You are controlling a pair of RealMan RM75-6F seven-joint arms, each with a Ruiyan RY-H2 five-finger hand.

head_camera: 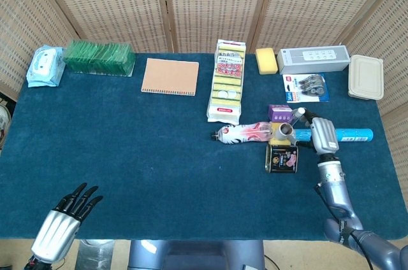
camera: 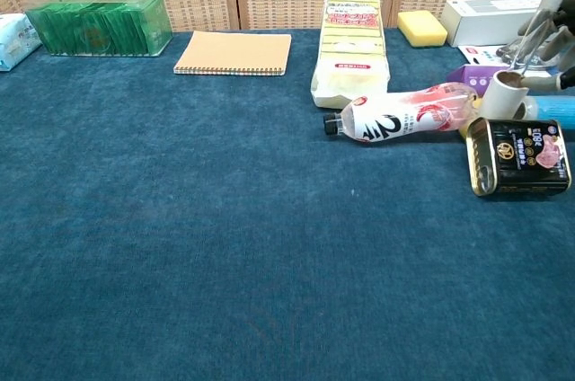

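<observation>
- My right hand (head_camera: 322,135) hung over the right part of the blue counter (head_camera: 127,149), just above the light blue tube (head_camera: 347,134) lying there, its fingers (camera: 539,32) spread and curved with nothing in them.
- The fingertips reached toward the small upright roll (head_camera: 285,130), which stood between the purple box (head_camera: 280,113) and the black tin (head_camera: 281,158).
- The tipped bottle (head_camera: 242,133) lay on its side just left of the roll, cap pointing left.
- My left hand (head_camera: 64,219) hovered at the near left edge of the counter, well apart from everything, fingers straight and slightly fanned, holding nothing.
- Further back lay the sponge pack (head_camera: 227,80) and the notebook (head_camera: 170,76).
</observation>
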